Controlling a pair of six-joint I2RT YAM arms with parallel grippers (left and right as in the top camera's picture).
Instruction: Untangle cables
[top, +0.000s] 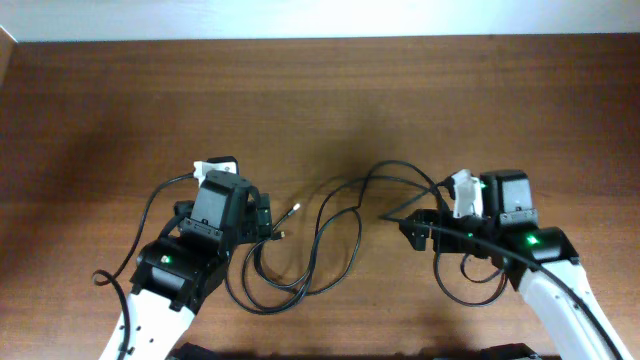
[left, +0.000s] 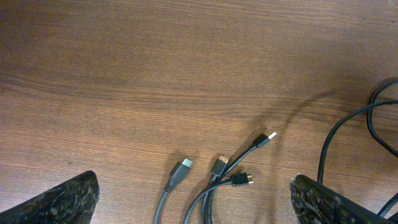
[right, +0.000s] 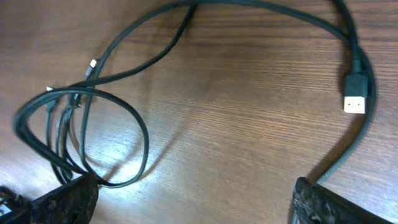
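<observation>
overhead: black cables lie in loose crossing loops on the table, front middle, between left gripper and right gripper | left wrist: jaws spread wide, released; four plugs rest on the table between them | right wrist: jaws spread, grasping nothing; metal-tipped plug lies on the table

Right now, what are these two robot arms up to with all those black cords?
A robot is untangling thin black cables on a wooden table. They lie looped over one another between its two grippers. The left gripper hovers open above a cluster of plug ends; the right gripper is open near a flat metal-tipped plug. Neither holds a cable at this moment.
</observation>
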